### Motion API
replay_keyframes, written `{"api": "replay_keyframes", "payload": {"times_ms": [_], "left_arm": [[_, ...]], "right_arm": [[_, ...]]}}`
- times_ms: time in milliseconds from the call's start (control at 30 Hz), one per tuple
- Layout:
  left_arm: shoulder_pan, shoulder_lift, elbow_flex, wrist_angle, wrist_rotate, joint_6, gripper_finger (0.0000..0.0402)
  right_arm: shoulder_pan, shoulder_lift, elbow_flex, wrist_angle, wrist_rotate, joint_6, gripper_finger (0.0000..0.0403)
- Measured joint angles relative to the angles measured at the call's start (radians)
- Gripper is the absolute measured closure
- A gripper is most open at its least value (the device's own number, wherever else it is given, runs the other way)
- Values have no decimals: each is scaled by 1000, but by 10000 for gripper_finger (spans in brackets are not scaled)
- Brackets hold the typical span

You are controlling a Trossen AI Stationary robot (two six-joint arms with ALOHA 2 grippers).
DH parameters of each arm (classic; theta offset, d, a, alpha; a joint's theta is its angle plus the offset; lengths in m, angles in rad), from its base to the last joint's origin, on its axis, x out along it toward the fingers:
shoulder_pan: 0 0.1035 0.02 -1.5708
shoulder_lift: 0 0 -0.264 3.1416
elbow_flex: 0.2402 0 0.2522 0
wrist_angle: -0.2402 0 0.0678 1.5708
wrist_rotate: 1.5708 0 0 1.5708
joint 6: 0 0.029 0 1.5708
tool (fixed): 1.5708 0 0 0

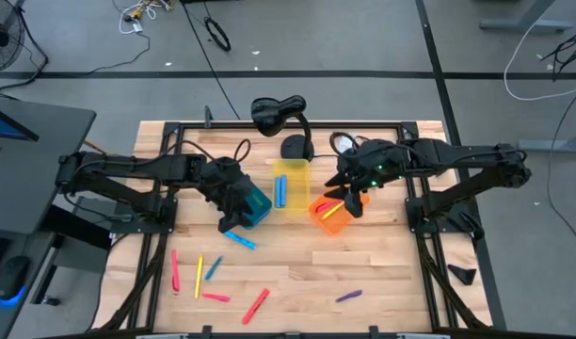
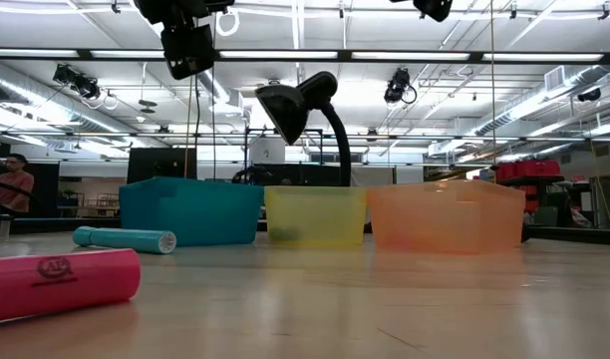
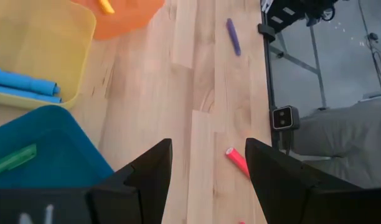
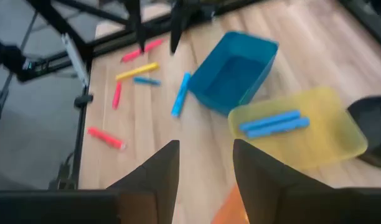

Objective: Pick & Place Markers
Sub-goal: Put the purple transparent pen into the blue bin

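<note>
Three bins stand in a row at mid-table: blue (image 1: pixel 257 201), yellow (image 1: pixel 291 183) and orange (image 1: pixel 329 216). Two blue markers (image 4: pixel 274 122) lie in the yellow bin, a green marker (image 3: pixel 13 160) in the blue bin, and a yellow marker (image 1: pixel 330 209) in the orange one. Loose markers lie on the near table: blue (image 1: pixel 239 239), red (image 1: pixel 175 271), yellow (image 1: pixel 199 276), purple (image 1: pixel 348 296). My left gripper (image 3: pixel 209 168) hovers open at the blue bin's near-left corner. My right gripper (image 4: pixel 206 168) hangs open above the orange bin. Both are empty.
A black desk lamp (image 1: pixel 279 117) stands just behind the yellow bin. More red markers (image 1: pixel 255 304) lie near the front edge, with a big red one (image 2: pixel 56 282) close to the low camera. Bare wood lies between the bins and the loose markers.
</note>
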Motion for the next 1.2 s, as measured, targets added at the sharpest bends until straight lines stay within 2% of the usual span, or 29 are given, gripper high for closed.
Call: {"api": "replay_keyframes", "payload": {"times_ms": [333, 933, 1200], "left_arm": [[-4, 1, 0, -2, 18, -1, 193], [-4, 2, 0, -2, 19, 9, 193], [-4, 1, 0, -1, 19, 9, 193]], "right_arm": [[173, 26, 0, -113, 32, 8, 252], [513, 269, 0, -175, 80, 94, 252], [618, 389, 0, -229, 98, 113, 252]]}}
